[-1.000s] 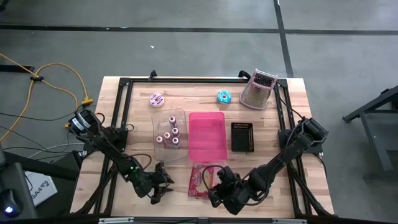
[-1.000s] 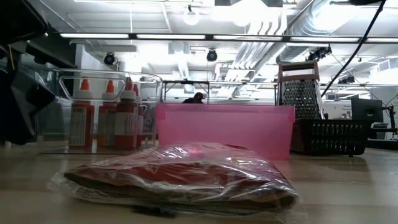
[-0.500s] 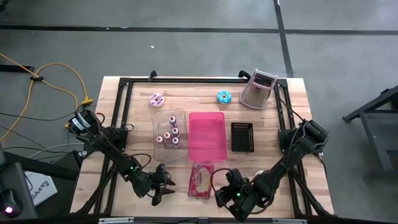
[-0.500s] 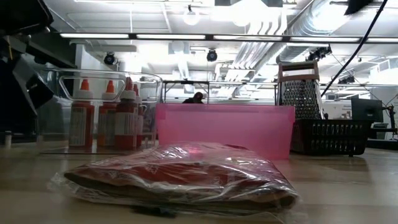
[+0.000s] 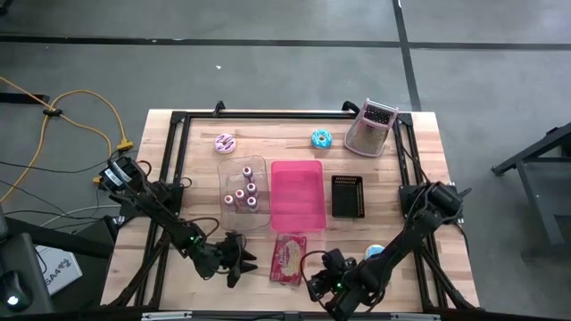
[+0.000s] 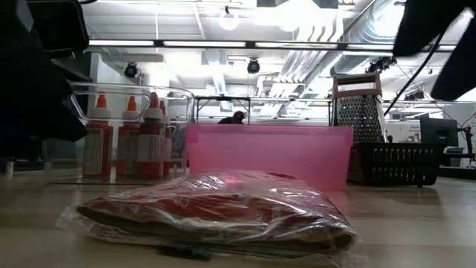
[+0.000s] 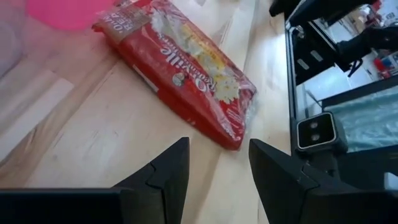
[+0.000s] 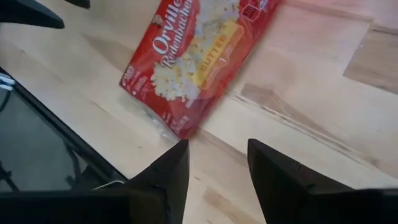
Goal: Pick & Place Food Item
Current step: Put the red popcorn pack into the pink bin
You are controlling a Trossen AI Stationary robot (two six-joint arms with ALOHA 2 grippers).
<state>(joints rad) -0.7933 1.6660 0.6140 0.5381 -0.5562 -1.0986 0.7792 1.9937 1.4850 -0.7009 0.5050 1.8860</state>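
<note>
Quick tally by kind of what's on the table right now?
Toy donuts: 3, pink and blue
Bins: 3, clear, pink, black
Grater: 1
Popcorn bag: 1
Total: 8

You get bright, even overhead light; ceiling strips (image 6: 223,43) glare, and the wrapper (image 6: 216,212) glints, slightly soft.
</note>
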